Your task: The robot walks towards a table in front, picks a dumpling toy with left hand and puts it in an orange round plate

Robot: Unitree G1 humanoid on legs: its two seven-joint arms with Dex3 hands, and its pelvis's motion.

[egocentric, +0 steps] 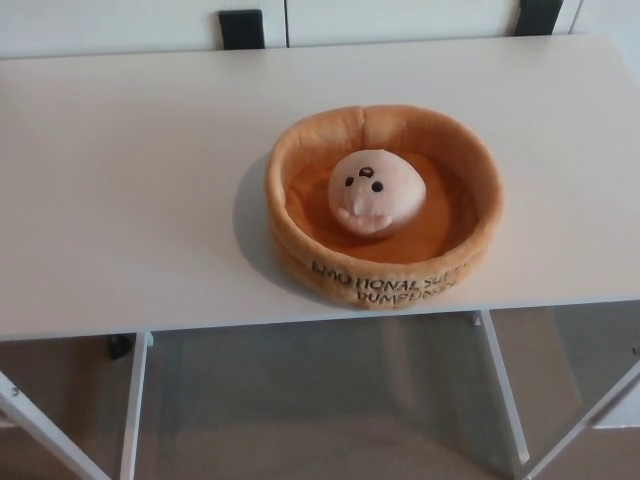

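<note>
- The dumpling toy (375, 191) sits face-up in the middle of the orange round plate (385, 270), resting on the plate's floor and ringed by its padded wall, so judging from how things lie the placement looks done
- Neither the left nor the right hand shows in the head view, so I cannot tell whether their fingers are spread, pressed together or pinching anything
- The plate stands close to the near edge of the white table (130, 200); a knock from an arm coming in low could push it toward that edge, and a soft, light plate would probably slide easily on the smooth top
- The toy looks plush and round; if the plate is jolted it may roll against the wall, though the raised rim should keep it inside
- With both hands out of the camera's sight, any new reach would start unseen, and a hand entering from the left side could catch the rim before it is noticed
- The robot's body stands near the table, so a step forward or a turn might bump the table's white legs (131, 405) and shake everything on top
- The safest judgement is that nothing more needs touching; the main risk is needless contact
</note>
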